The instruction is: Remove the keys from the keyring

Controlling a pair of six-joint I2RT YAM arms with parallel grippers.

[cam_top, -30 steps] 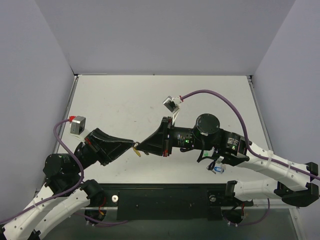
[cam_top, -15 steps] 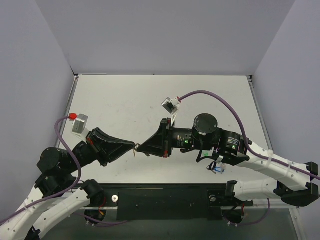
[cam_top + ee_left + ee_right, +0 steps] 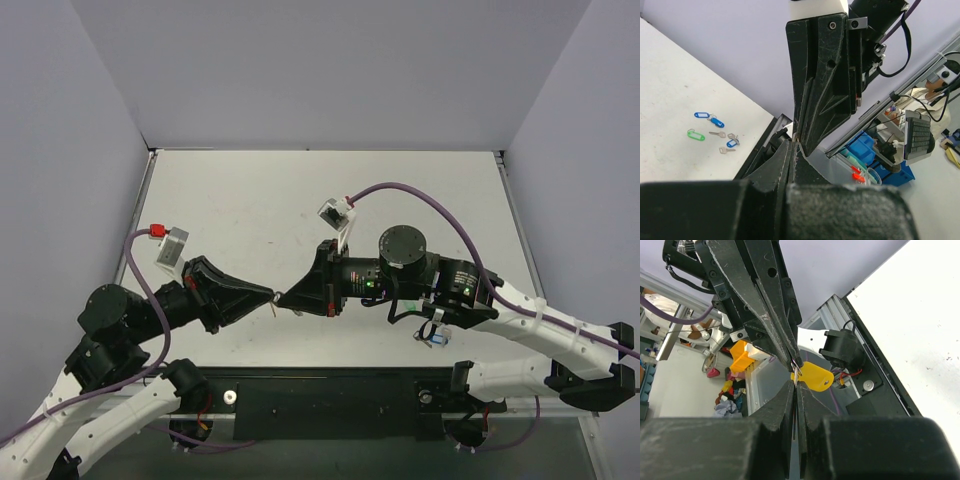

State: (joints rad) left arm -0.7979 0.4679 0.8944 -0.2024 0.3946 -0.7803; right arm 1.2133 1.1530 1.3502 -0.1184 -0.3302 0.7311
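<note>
White table [image 3: 250,200] underneath; left gripper [image 3: 272,294] and right gripper [image 3: 281,298] clamp the yellow-tagged keyring [image 3: 812,376] (tip to tip).

No legible text, label, brand or number — wrist-view backgrounds probably too blurred.

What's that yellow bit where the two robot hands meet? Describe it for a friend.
Above the white table, the left hand and right hand meet tip to tip. At that meeting point hangs the yellow tag. It is the only yellow one, held off the table, unlike the blue tags and green tag lying loose.
</note>
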